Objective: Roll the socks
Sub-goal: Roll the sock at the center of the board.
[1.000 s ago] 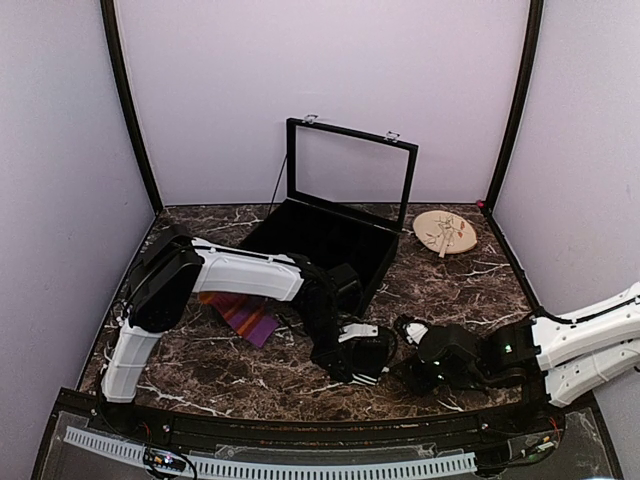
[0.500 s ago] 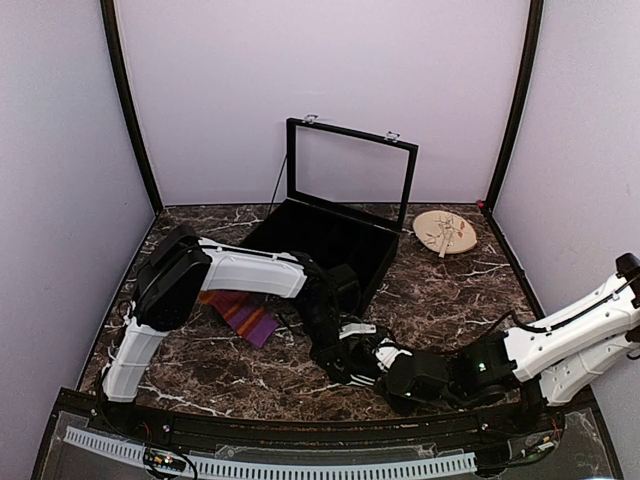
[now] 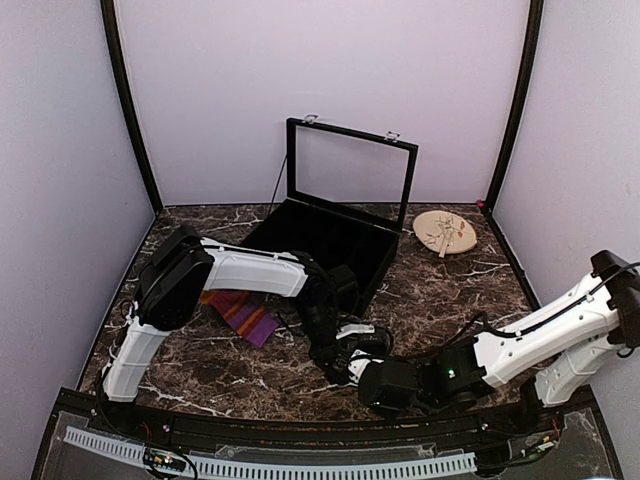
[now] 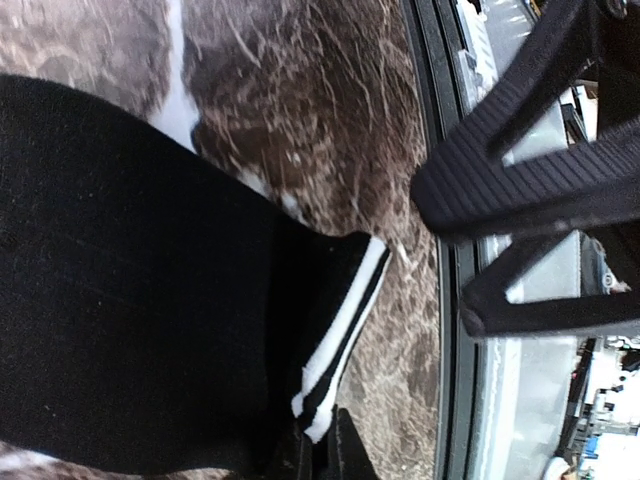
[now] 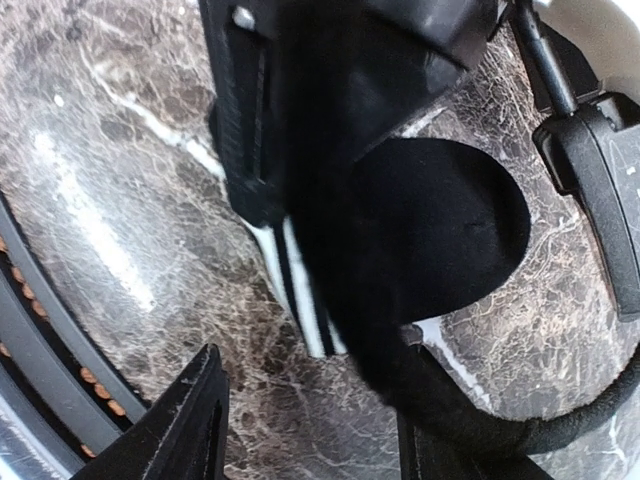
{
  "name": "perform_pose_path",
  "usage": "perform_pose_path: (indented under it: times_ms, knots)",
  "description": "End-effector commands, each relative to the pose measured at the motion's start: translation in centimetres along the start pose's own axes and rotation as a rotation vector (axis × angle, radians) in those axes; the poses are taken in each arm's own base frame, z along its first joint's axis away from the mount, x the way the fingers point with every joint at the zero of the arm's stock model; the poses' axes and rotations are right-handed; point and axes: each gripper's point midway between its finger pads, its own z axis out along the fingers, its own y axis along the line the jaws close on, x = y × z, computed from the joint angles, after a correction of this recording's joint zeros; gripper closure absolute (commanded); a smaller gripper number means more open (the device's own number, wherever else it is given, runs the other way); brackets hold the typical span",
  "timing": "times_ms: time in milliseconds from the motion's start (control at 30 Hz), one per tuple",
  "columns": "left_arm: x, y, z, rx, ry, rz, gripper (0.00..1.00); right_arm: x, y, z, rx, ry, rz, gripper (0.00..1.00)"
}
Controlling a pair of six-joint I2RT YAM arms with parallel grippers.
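Observation:
The black sock with thin white cuff stripes lies at the table's front centre. My left gripper is shut on its cuff. In the left wrist view the pinched white stripes sit just above the closed left gripper. My right gripper is low, right beside the sock, jaws open. In the right wrist view the right gripper stands at the striped cuff, with one finger on bare table and the other partly hidden behind a black cable. The striped purple, orange and red sock lies flat at left.
An open black case with a raised glass lid stands behind the arms. A round wooden plate lies at back right. The black front rail runs just below both grippers. A black cable loops near the right fingers.
My right arm has swept left along the front edge until its gripper is beside the black sock. The left gripper has kept its hold and barely moved.

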Motion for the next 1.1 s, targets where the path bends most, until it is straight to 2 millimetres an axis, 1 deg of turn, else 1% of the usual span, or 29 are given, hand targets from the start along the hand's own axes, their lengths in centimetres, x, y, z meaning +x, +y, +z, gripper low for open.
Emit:
perform_pose_path:
  times_ms: [0, 133, 267, 333, 500, 633, 767, 1000, 1067]
  knots:
    - [1.8, 0.3, 0.6, 0.022, 0.065, -0.058, 1.0, -0.4, -0.1, 0.2, 0.04, -0.003, -0.075, 0.46]
    - [1.7, 0.5, 0.5, 0.039, 0.058, -0.067, 1.0, -0.3, -0.2, 0.7, 0.06, 0.005, -0.1, 0.47]
    - [1.9, 0.6, 0.6, 0.052, 0.055, -0.075, 1.0, -0.8, -1.4, 0.1, 0.115, -0.024, -0.079, 0.47]
    - [1.8, 0.7, 0.6, 0.056, 0.054, -0.079, 1.0, -0.7, -1.4, -0.1, 0.11, -0.022, -0.08, 0.47]
    - [1.7, 0.7, 0.6, 0.065, 0.053, -0.083, 1.0, 0.0, -0.5, 0.5, 0.065, 0.006, -0.121, 0.49]
    - [1.8, 0.7, 0.5, 0.067, 0.054, -0.083, 1.0, -0.5, -0.1, 0.6, 0.059, -0.002, -0.16, 0.49]
    - [1.7, 0.6, 0.5, 0.074, 0.053, -0.084, 1.0, -0.4, 0.0, 1.0, 0.069, 0.01, -0.209, 0.49]
    - [1.6, 0.6, 0.5, 0.095, 0.05, -0.086, 1.0, -0.9, 0.4, 1.1, 0.059, 0.0, -0.241, 0.49]
    - [1.6, 0.6, 0.5, 0.099, 0.049, -0.085, 1.0, -0.4, 0.5, 1.8, 0.066, 0.023, -0.264, 0.49]
